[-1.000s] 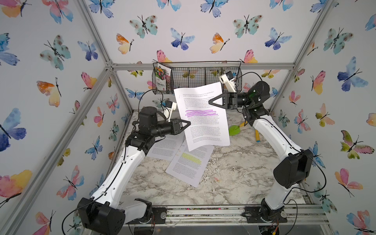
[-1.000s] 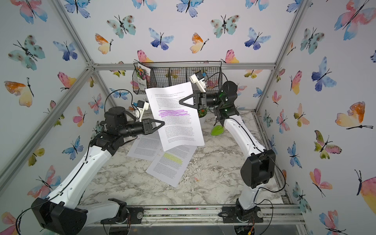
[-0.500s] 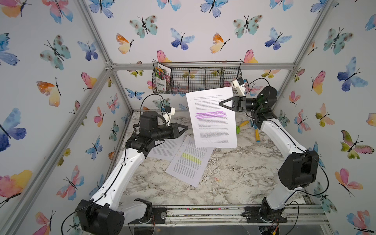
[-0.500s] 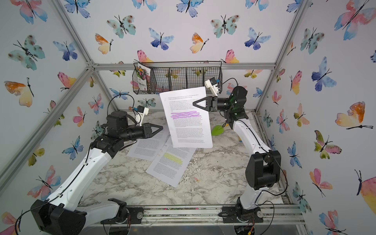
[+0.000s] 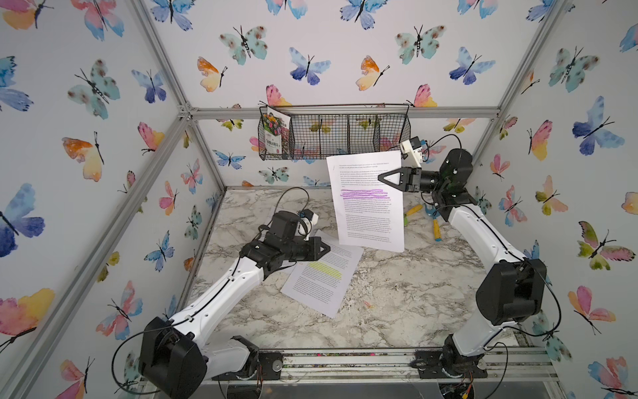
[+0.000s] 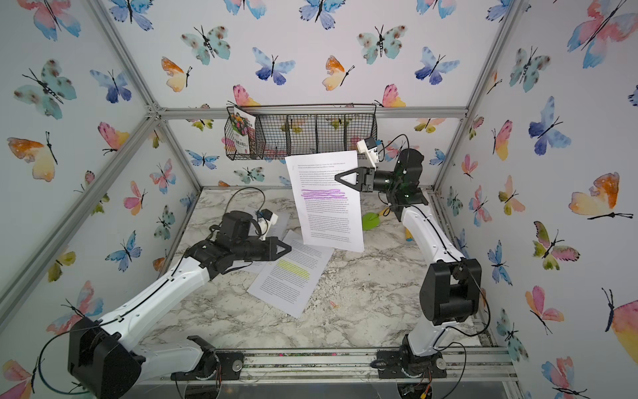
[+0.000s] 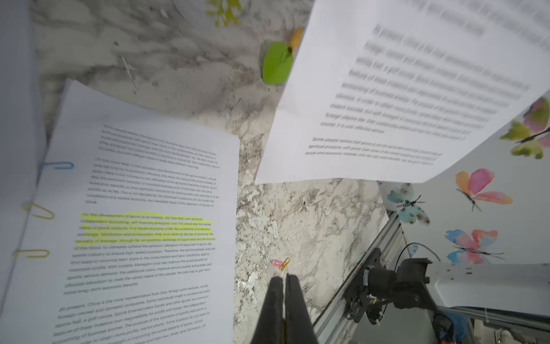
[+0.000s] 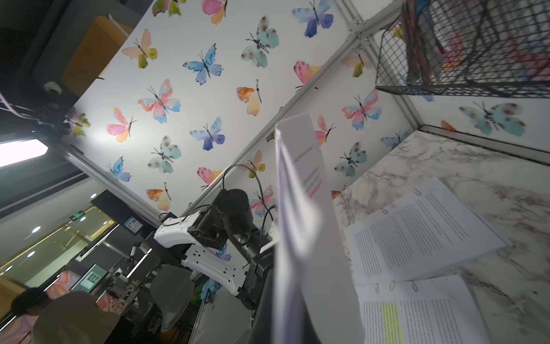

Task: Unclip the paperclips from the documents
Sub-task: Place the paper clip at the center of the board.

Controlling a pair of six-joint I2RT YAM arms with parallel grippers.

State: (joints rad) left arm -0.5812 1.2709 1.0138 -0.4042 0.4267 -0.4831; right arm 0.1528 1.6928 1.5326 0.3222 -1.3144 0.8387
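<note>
Setting: marble table (image 5: 397, 304) with two documents lying flat and one held aloft.
Holding tool: right gripper (image 5: 379, 178), fingers pressed together on the side edge of the purple-highlight document (image 5: 367, 214), which hangs upright, clear of the table. No clip can be made out on it.
Free tool: left gripper (image 7: 284, 280), fingers pressed together, pinching nothing. It hovers above the yellow-highlight document (image 7: 143, 238), aimed across the sheet toward bare table.
Clips in place: blue paperclip (image 7: 56, 166) and yellow paperclips (image 7: 40, 211) sit along one long margin of that sheet.
Third sheet: unhighlighted document (image 8: 422, 232) lies flat beside it and carries further paperclips (image 8: 418, 192).
Loose clips: pink and orange pair (image 7: 281, 263) on bare table, just ahead of the left tips.
Key relation: clipped margin lies below and behind the left tips, toward that arm's wrist side. The margin runs roughly along the fingers, with each clip lying crosswise to it.
Nearer arm: left. The right is raised, occupied and well apart.
Judgement: left tips probably need to draw back, descend and spread before any clip can be slid outward.
</note>
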